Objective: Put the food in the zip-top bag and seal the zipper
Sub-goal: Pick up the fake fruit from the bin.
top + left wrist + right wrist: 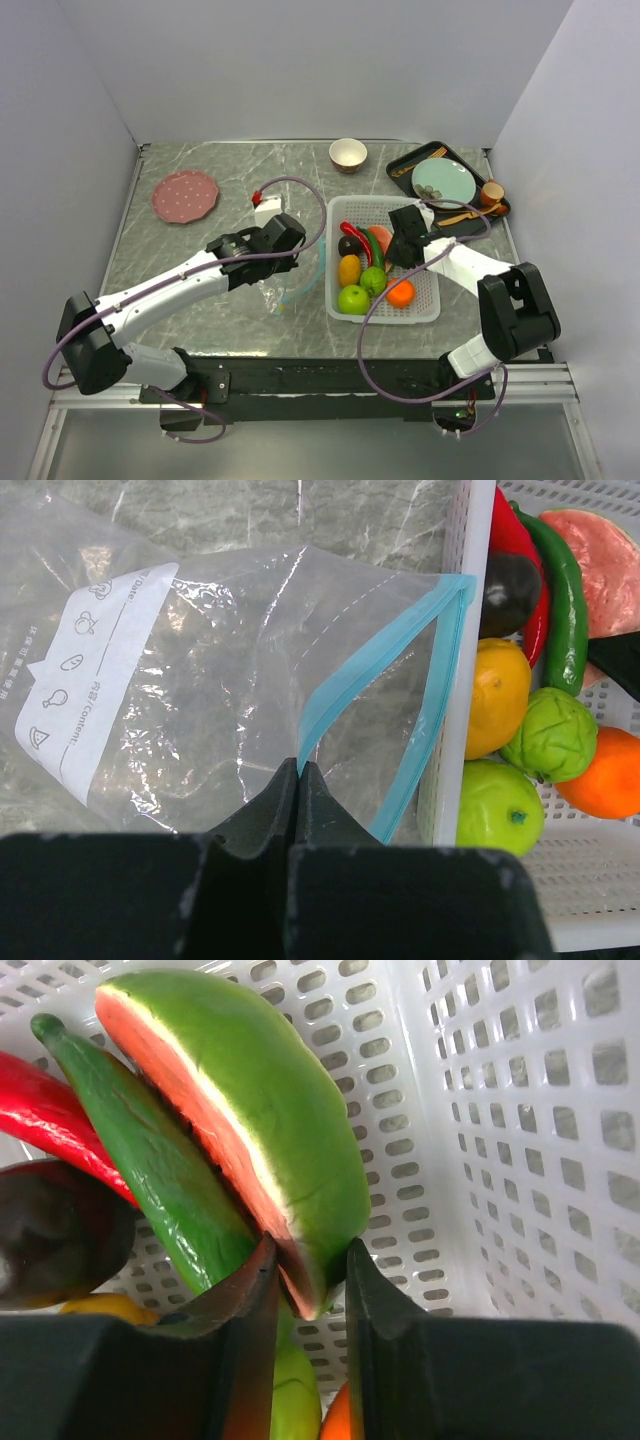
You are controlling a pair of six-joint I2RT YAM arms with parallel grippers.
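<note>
The right gripper (308,1260) is down inside the white basket (520,1110), its two fingers closed against the lower tip of the watermelon slice (250,1110), one on the red flesh and one on the green rind. The slice leans in the basket's far right part, resting against the green pepper (150,1170). Past the pepper lie the red chili (50,1110) and the dark brown piece (50,1230). In the near half of the basket sit the lemon (495,695), a green apple, a small cabbage and an orange (605,775).

The left gripper (298,775) is just left of the basket, fingers pressed together on the edge of the zip-top bag (220,670) where the zipper (370,665) runs down to them. The bag is lifted at that point, its mouth gaping towards the basket, and one corner of the teal strip touches the basket's left wall. No food shows inside it.

Beyond the basket stands a small bowl (347,154). A black tray (400,165) lies to the basket's far right and a pink plate (185,196) well to its left.
</note>
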